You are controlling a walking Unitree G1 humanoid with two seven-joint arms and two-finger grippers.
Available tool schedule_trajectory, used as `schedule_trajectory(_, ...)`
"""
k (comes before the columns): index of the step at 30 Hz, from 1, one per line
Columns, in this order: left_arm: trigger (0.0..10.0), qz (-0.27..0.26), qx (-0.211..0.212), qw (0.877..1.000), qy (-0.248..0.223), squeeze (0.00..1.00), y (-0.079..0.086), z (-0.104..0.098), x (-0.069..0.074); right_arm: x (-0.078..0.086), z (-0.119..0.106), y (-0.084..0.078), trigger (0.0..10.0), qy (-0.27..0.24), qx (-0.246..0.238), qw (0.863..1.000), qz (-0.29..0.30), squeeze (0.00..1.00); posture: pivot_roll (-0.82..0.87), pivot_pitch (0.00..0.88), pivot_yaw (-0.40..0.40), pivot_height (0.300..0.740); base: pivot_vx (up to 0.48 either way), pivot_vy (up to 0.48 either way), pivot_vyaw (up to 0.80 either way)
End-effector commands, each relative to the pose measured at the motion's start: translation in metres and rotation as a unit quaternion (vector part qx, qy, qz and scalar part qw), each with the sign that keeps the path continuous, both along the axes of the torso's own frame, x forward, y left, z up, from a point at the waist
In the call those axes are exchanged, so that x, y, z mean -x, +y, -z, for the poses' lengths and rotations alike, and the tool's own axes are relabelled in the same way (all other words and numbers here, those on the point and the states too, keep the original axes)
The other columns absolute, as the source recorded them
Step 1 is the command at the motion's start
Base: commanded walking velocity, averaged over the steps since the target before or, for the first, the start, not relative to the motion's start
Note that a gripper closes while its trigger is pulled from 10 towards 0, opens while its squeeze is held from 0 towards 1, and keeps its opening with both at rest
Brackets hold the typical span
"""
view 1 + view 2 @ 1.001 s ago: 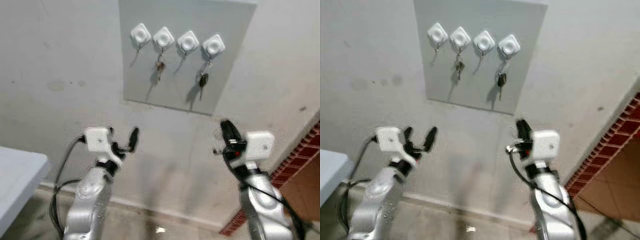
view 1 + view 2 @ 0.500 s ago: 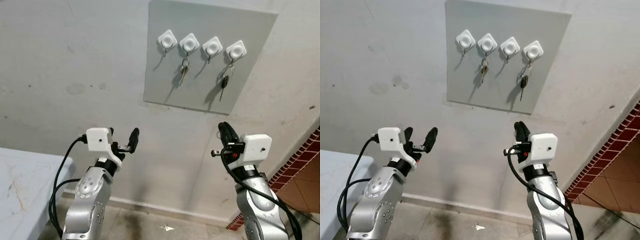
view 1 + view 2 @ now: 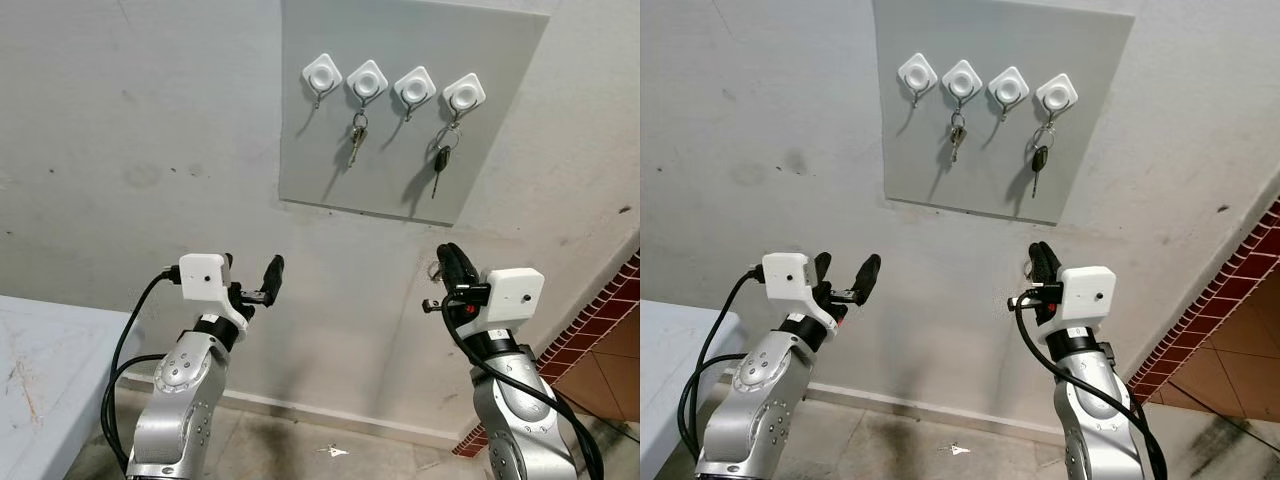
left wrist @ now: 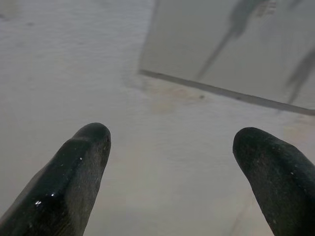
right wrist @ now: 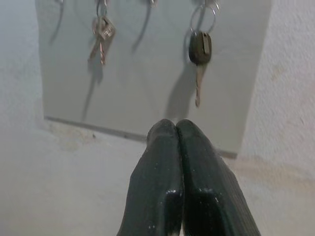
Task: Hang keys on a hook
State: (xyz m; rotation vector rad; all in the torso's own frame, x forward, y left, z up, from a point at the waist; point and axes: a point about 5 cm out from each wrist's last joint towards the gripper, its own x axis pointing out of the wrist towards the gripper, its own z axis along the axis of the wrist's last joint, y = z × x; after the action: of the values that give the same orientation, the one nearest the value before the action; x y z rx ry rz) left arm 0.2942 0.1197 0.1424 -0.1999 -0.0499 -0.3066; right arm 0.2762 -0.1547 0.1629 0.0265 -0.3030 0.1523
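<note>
hooks one point(image 3: 321, 72), three point(image 3: 414, 85): free | two, four: keys

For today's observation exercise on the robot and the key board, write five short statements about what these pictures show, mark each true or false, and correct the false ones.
1. Four white hooks sit in a row on the grey board. True.
2. Every hook carries keys. False: only the second and fourth from the left do.
3. The black-headed key hangs on the rightmost hook. True.
4. The left pincer is shut. False: the left wrist view shows its fingers wide apart.
5. The right pincer touches the board. False: it is held below the board, fingers pressed together.
</note>
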Motion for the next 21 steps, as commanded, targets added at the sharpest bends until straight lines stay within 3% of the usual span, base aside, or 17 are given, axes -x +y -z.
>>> schedule_trajectory(1,10.0,0.038,-0.008,0.999,-0.019,0.0,-0.013,-0.012,-0.005,-0.008,-0.007,0.0,10.0,-0.016,-0.001,1.0,-0.006,0.0,0.04,0.0,-0.05,0.74,0.0,0.0,0.0)
schedule_trajectory(5,10.0,0.061,-0.012,0.998,-0.027,0.0,-0.021,-0.019,-0.011,-0.016,-0.014,0.001,10.0,-0.03,0.005,0.999,-0.016,0.0,0.04,0.0,-0.047,0.74,0.0,0.0,0.0)
schedule_trajectory(10,10.0,0.123,-0.02,0.99,-0.066,0.0,-0.042,-0.05,-0.025,-0.042,-0.037,0.003,10.0,-0.07,0.019,0.997,-0.029,0.0,0.03,0.0,-0.04,0.74,0.0,0.0,0.0)
schedule_trajectory(21,10.0,0.147,-0.008,0.985,-0.085,0.0,-0.053,-0.071,-0.032,-0.07,-0.061,0.017,10.0,-0.094,0.003,0.992,-0.085,0.0,0.03,0.0,-0.039,0.74,0.0,0.0,0.0)
